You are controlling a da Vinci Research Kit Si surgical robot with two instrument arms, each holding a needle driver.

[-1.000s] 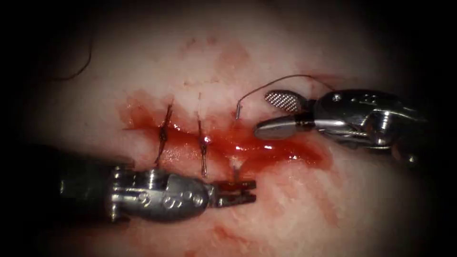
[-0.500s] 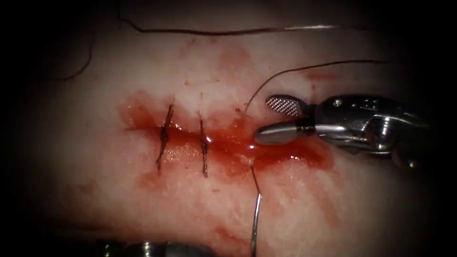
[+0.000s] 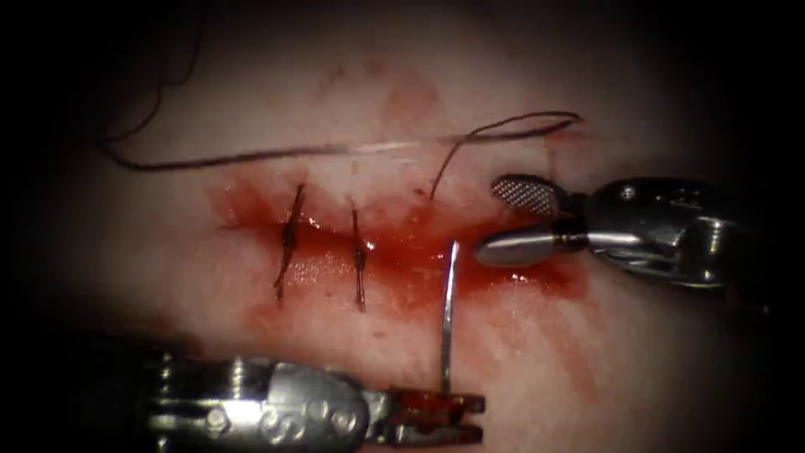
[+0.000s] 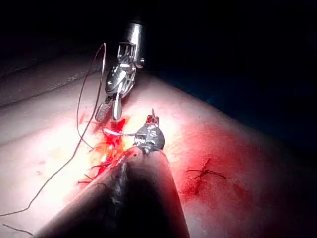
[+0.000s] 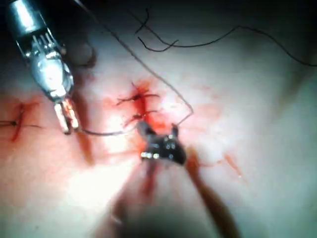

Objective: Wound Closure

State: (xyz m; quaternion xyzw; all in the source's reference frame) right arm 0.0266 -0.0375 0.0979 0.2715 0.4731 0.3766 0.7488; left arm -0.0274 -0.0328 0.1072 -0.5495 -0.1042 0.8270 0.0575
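My left tool (image 3: 440,415) lies low on the near side of the cut, its jaws shut on one end of the curved needle (image 3: 449,319). The needle runs away from the jaws, and its free end hangs over the red fluid in the cut (image 3: 402,252), out of the tissue. My right tool (image 3: 520,220) hovers at the cut's right end, jaws open and holding nothing, just right of the needle's free end. Thread (image 3: 503,126) rises from the tissue beyond the cut, loops and trails left. In the left wrist view my left tool (image 4: 151,133) holds the needle (image 4: 121,133).
Two finished stitches (image 3: 289,239) (image 3: 359,256) cross the cut left of the needle. Red fluid (image 3: 537,273) pools along the cut and smears the tissue (image 3: 587,361) on the near side. A long thread strand (image 3: 251,155) lies across the far tissue.
The left tool, holding the needle near the cut, drew it out downward, then came back into view with it. Thread followed through the tissue. The right tool shifted slightly right.
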